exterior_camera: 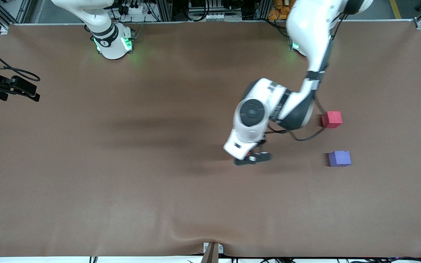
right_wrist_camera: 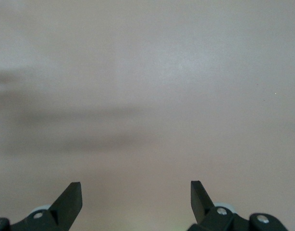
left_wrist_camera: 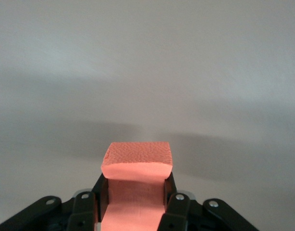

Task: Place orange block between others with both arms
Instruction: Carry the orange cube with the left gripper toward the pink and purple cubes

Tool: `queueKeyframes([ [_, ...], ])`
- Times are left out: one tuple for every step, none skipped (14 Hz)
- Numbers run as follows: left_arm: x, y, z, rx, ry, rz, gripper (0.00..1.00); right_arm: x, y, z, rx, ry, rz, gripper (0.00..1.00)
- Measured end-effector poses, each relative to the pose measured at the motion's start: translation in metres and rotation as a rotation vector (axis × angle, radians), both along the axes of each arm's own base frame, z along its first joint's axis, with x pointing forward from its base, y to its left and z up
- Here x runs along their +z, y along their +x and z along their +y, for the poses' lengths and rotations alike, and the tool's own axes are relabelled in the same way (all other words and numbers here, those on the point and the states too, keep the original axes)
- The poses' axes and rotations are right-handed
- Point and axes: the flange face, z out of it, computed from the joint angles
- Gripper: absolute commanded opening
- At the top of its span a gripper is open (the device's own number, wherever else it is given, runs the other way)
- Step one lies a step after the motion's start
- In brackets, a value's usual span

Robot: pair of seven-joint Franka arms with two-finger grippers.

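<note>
The orange block sits between the fingers of my left gripper, which is shut on it. In the front view that left gripper is well above the middle of the table, and the arm's white hand hides nearly all of the block. The others stand toward the left arm's end of the table: a pinkish-red cube and a purple-blue cube nearer the front camera, with a gap between them. My right gripper waits open over bare table with nothing between its fingers.
A brown mat covers the table. A loose black cable hangs from the left arm near the pinkish-red cube. A small metal bracket sits at the table's front edge.
</note>
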Motion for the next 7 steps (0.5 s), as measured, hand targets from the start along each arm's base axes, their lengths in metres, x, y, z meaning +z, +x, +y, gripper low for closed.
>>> queueKeyframes([
  [0.013,0.009,0.024,0.017,0.011,-0.013,0.37,0.000,0.000,0.000,0.000,0.000,0.000,1.00],
  [0.023,0.016,0.047,0.035,0.027,-0.027,0.35,0.000,0.000,0.000,0.000,0.000,0.000,1.00],
  [0.031,0.021,0.069,0.052,0.037,-0.033,0.35,0.000,0.000,0.000,0.000,0.000,0.000,1.00],
  [0.035,0.024,0.091,0.061,0.040,-0.034,0.35,0.000,0.000,0.000,0.000,0.000,0.000,1.00],
  [0.037,0.026,0.111,0.055,0.037,-0.040,0.35,0.000,0.000,0.000,0.000,0.000,0.001,1.00],
  [0.036,0.028,0.132,0.037,0.030,-0.048,0.35,-0.001,0.000,0.000,0.000,0.000,0.002,1.00],
  [0.034,0.030,0.154,0.016,0.026,-0.052,0.35,-0.001,0.000,0.000,0.000,0.000,0.006,1.00],
])
